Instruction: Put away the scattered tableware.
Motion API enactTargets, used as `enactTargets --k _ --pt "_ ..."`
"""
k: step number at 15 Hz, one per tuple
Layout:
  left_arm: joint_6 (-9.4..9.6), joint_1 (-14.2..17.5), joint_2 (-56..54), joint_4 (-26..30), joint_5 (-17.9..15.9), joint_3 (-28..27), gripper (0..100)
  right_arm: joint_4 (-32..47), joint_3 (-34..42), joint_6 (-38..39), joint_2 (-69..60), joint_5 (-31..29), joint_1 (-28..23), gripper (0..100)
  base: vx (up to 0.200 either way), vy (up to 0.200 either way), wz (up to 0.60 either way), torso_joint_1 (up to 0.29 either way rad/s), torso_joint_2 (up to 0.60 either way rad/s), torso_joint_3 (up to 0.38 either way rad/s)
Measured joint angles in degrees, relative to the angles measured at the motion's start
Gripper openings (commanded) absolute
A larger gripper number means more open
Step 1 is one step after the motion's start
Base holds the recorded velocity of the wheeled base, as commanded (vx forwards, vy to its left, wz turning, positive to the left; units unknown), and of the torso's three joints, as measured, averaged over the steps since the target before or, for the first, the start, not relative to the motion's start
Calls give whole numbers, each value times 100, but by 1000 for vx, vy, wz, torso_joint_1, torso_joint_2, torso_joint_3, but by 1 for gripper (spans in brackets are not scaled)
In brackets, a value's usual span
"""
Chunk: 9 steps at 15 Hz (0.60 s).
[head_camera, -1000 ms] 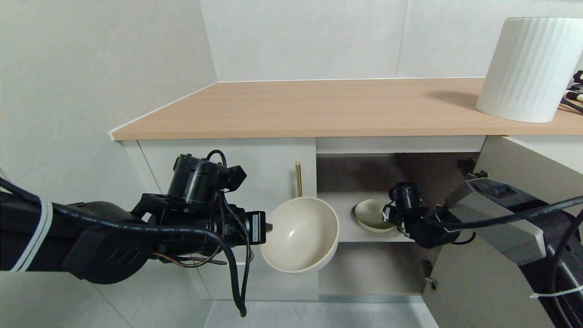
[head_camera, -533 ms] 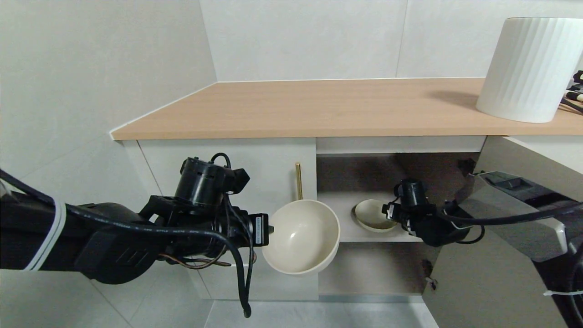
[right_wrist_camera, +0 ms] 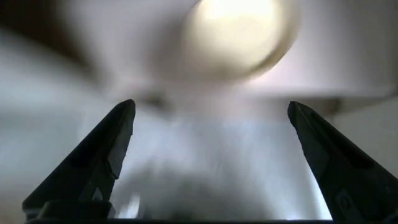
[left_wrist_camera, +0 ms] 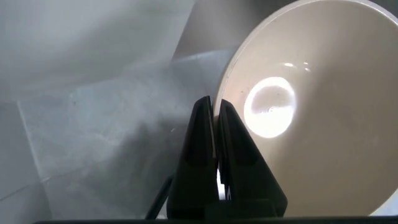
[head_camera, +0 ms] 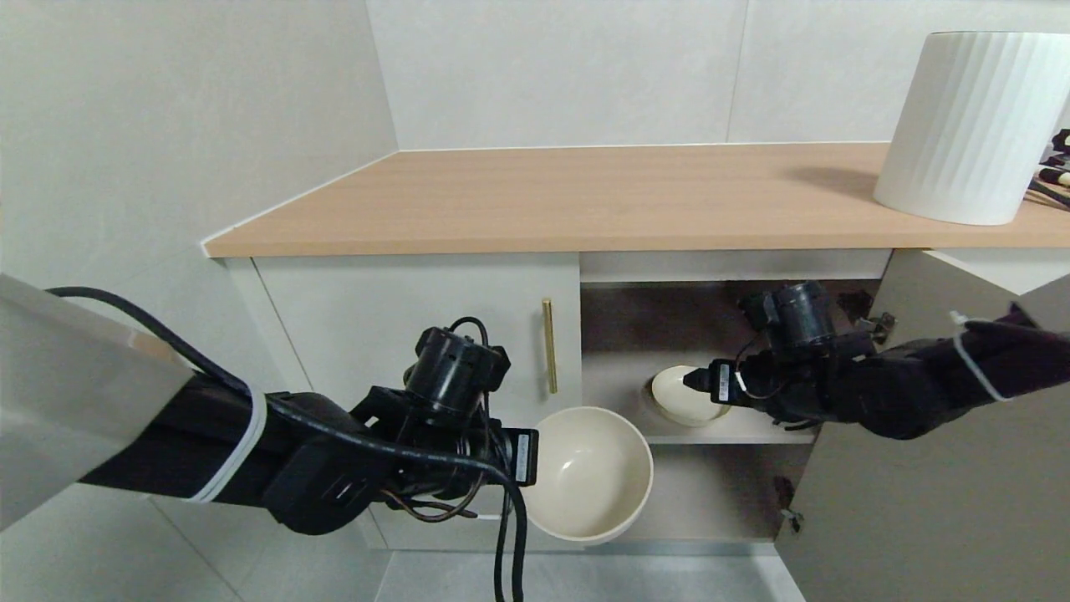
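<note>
Left tool (head_camera: 535, 456) is clamped on the rim of a bowl (head_camera: 589, 477), held tilted and low in front of the cabinet (head_camera: 418, 318), at the edge of its closed door. Right tool (head_camera: 698, 380), fingers spread wide, hangs at the cabinet's open half, facing a dish (head_camera: 679, 401) that lies on the cabinet's shelf (head_camera: 619, 401). A white bin (head_camera: 970, 125) stands on the tabletop (head_camera: 585, 201) above the cabinet.
</note>
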Motion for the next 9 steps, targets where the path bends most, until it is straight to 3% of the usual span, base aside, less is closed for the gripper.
enactTargets --k 2,4,9 --pt "6 -146 182 2 145 0 0 1154 89 -10 -855 411 430 100 0 0 0 0 0 0" --pt "9 -245 284 0 200 2 0 1830 179 -98 -1447 613 965 100 0 0 0 0 0 0" --pt "9 -322 347 -1 246 11 0 1966 265 -177 -1417 444 1566 100 0 0 0 0 0 0"
